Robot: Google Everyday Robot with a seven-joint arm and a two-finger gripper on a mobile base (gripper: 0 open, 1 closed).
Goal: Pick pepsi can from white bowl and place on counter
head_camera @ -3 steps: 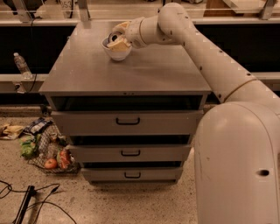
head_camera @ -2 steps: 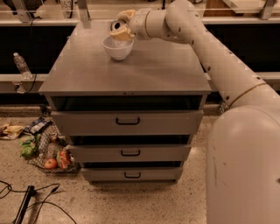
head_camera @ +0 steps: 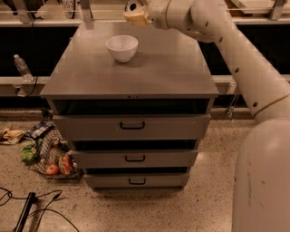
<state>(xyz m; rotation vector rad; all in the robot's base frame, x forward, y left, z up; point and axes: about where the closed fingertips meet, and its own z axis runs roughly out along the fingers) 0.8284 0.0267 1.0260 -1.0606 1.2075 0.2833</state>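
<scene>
The white bowl (head_camera: 121,47) stands upright on the far left part of the grey counter (head_camera: 149,72) and nothing shows inside it. My gripper (head_camera: 135,15) hangs above the counter's far edge, up and to the right of the bowl. It is shut on the pepsi can (head_camera: 132,6), whose dark body and silver round end show just above the tan fingers (head_camera: 137,19). Most of the can is hidden by the fingers and the frame's top edge.
The cabinet has three drawers with black handles (head_camera: 132,125). A clear water bottle (head_camera: 21,67) stands on a ledge at the left. A mesh bag of produce (head_camera: 50,156) and cables (head_camera: 27,213) lie on the floor at the left. My arm and body (head_camera: 263,172) fill the right side.
My gripper has lifted out of the bowl and moved up and to the right, carrying the can. The bowl stays in place and now looks empty.
</scene>
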